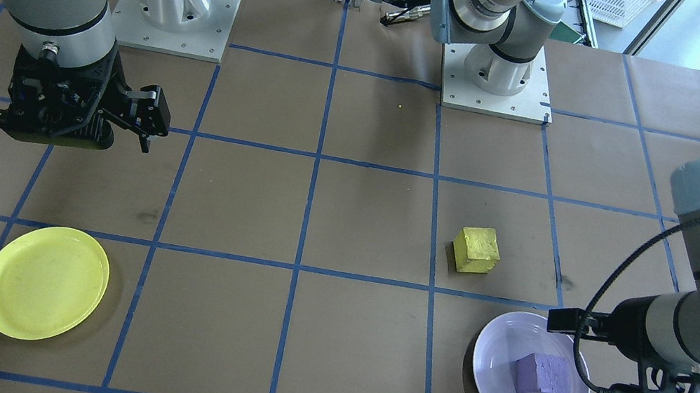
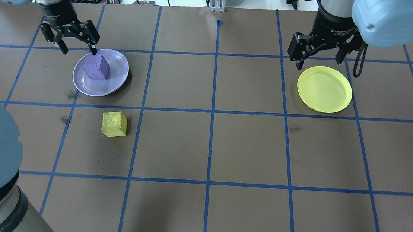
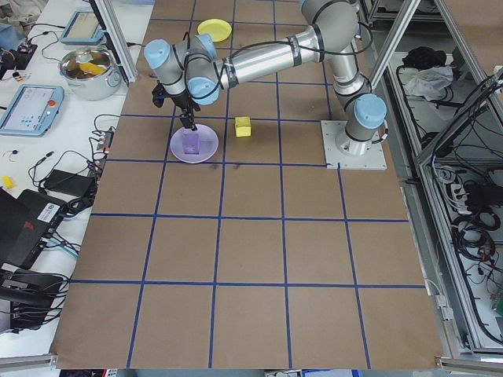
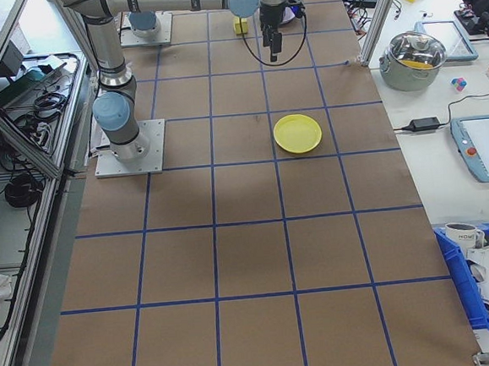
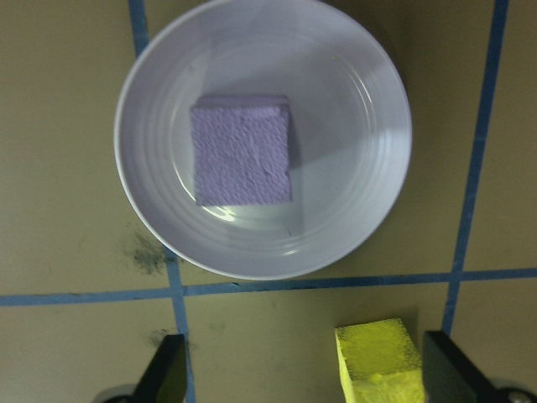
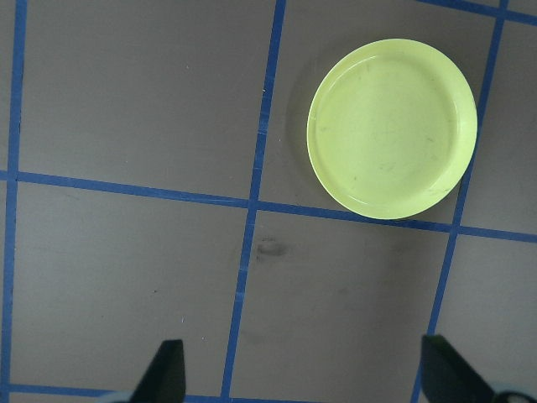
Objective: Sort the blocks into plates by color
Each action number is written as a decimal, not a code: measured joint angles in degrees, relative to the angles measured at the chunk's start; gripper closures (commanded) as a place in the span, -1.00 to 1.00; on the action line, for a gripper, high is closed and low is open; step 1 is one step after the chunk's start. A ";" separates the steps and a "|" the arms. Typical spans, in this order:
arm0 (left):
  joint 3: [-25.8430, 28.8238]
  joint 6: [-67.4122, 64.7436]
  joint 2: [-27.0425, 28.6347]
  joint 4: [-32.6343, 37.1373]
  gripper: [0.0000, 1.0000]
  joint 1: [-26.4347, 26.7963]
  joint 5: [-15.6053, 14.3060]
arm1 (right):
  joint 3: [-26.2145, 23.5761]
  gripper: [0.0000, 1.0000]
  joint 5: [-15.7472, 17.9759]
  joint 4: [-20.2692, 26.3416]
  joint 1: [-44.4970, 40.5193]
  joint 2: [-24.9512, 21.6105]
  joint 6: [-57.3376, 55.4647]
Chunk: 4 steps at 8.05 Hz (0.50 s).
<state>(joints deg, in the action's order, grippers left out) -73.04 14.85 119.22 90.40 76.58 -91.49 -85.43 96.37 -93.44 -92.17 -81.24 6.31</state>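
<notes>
Brown table (image 2: 248,149) gridded in blue tape. From overhead, we see the purple block (image 2: 97,68) resting in the lavender plate (image 2: 117,80), left gripper (image 2: 75,43) released, empty. Front view: yellow block (image 1: 477,250) sits on paper, yellow plate (image 1: 44,283) bare, right gripper (image 1: 142,119) spread. Halfway, we reckon.

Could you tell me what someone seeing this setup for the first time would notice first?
Probably the purple block already sitting in the lavender plate on the robot's left side, with the open left gripper hovering beside it. Next, the yellow block lying alone on the brown table just next to that plate, far from the empty yellow plate on the robot's right, where the open right gripper hangs.
</notes>
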 measured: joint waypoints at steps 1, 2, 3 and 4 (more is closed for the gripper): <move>-4.47 -3.67 -2.41 -1.58 -1.00 1.95 -0.02 | 0.00 -1.00 0.00 0.00 -0.01 0.01 0.01; -11.55 -5.76 -4.30 -8.41 -1.00 3.08 -0.05 | 0.00 -1.00 -0.01 0.00 -0.02 0.01 0.01; -19.57 -6.50 -5.81 -18.46 -1.00 3.48 -0.05 | 0.00 -1.00 -0.12 -0.02 -0.02 0.02 -0.06; -26.38 -6.44 -6.71 -26.81 -1.00 3.21 -0.14 | 0.00 -1.00 -0.12 -0.02 -0.02 0.02 -0.05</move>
<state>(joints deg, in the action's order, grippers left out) -99.42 8.41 112.51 63.59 79.79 -91.63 -85.43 96.25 -93.46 -92.19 -81.21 6.26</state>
